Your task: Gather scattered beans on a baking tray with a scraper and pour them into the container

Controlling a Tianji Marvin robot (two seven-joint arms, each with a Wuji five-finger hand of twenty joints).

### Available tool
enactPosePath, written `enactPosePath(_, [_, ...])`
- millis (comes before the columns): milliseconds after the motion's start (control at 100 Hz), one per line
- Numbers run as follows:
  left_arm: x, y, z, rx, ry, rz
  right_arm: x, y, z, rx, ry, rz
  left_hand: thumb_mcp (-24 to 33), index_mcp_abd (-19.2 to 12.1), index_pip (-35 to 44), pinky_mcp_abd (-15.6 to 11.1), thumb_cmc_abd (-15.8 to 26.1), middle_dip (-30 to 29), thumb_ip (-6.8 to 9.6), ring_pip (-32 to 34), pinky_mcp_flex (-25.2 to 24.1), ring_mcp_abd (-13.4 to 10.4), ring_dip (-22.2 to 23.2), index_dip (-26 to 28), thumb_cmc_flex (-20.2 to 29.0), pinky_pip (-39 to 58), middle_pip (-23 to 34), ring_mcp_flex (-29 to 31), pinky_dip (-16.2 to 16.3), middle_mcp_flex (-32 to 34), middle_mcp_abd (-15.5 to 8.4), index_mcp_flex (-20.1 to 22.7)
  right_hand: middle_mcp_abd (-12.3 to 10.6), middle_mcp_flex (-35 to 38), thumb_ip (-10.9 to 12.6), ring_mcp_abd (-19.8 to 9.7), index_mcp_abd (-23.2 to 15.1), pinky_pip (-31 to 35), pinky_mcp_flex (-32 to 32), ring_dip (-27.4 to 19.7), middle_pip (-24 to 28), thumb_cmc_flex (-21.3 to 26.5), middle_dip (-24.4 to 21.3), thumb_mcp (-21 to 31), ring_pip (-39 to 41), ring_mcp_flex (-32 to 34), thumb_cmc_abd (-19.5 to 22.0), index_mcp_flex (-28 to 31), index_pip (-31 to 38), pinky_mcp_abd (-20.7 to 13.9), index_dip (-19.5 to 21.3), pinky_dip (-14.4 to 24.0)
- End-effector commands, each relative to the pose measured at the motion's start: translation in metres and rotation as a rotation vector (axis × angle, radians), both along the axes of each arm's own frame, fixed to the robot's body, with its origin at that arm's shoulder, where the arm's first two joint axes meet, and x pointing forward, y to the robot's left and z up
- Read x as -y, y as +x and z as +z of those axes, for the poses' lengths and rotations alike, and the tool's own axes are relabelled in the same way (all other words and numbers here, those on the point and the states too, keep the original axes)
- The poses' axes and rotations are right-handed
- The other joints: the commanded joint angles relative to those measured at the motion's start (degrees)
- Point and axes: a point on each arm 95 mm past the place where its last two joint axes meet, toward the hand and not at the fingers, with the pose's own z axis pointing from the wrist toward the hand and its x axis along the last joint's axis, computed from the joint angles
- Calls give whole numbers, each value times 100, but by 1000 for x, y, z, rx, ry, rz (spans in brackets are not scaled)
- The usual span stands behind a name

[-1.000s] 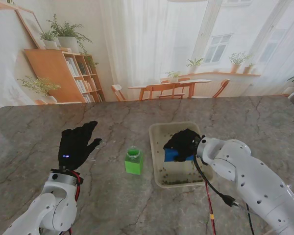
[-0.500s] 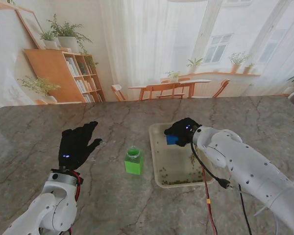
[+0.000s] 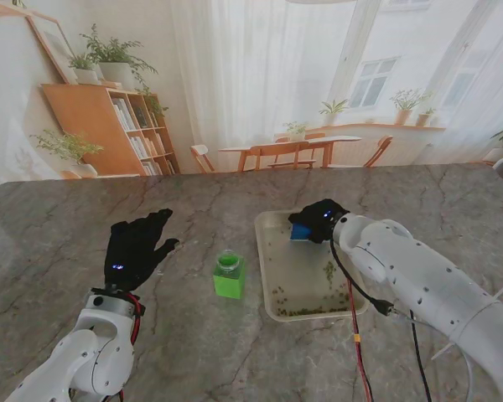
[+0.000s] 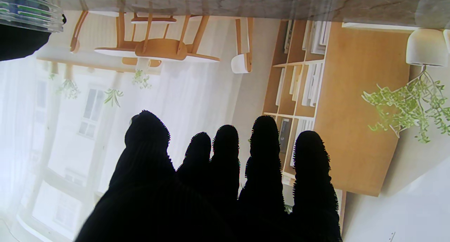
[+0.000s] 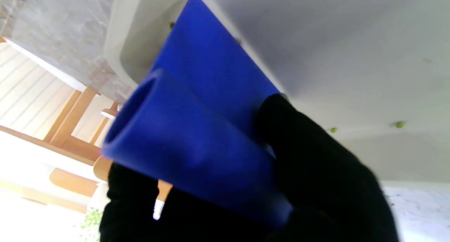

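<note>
Table (image 3: 193,352): one, grey marbled stone, carrying everything listed here.

Baking tray (image 3: 272,314): one, pale and rectangular, flat on the table; taken as the landmark for all places that follow.

Arms: two, white-shelled. My right arm (image 3: 419,280) reaches over the tray's right rim; my left arm (image 3: 84,360) lies well to the left of the tray.

Hands: two, black-gloved. My right hand (image 3: 320,220) is over the tray's far right corner, fingers wrapped around the scraper. My left hand (image 3: 134,251) is well left of the tray, tilted upright, five fingers (image 4: 263,157) spread and holding nothing.

Container (image 3: 229,276): one, green, open-topped, upright on the table just left of the tray, between it and my left hand and touching neither.

Scraper (image 3: 300,232): one, blue, with a rolled handle (image 5: 190,157) inside my right grip and a flat blade (image 5: 211,66) angled down toward the tray floor at the far corner. Whether the edge touches the floor I cannot tell.

Beans (image 3: 306,310): small and green, too many and too small to count; most lie along the tray's near edge, a smaller cluster (image 3: 329,270) near its right rim. The right wrist view shows three strays (image 5: 399,124) close to the blade.
</note>
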Motion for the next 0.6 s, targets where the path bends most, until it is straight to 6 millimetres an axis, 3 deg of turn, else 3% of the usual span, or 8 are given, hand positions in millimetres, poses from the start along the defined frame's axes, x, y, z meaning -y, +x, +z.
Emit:
enactPosePath(0, [2, 0, -1, -6, -1, -8, 2, -2, 0, 1, -4, 11, 38, 75, 5, 126, 379, -27, 548, 30, -78, 47, 40, -38, -44, -132, -81, 73, 135, 37, 18, 63, 3, 260, -21, -606, -313, 309, 247, 58, 400, 226, 184, 269, 450, 379, 104, 352, 378, -57, 184, 95])
enactPosePath(250, [5, 2, -2, -18, 2, -16, 1, 1, 6, 60, -7, 22, 41, 70, 8, 130, 375, -25, 549, 30, -75, 39, 40, -36, -41, -131, -77, 74, 138, 44, 16, 68, -12, 299, -35, -896, -416, 530, 488, 215, 625, 257, 455, 507, 894, 467, 113, 454, 345, -199, 549, 138])
enactPosePath(590, [6, 2, -3, -30, 12, -23, 0, 18, 0, 91, -20, 23, 41, 74, 12, 130, 374, -25, 549, 33, -78, 45, 42, -33, -36, -136, -79, 79, 138, 39, 24, 74, -158, -75, -11, -907, -560, 358, 368, 173, 619, 470, 385, -185, 743, 225, 512, 147, 272, -284, 717, 61])
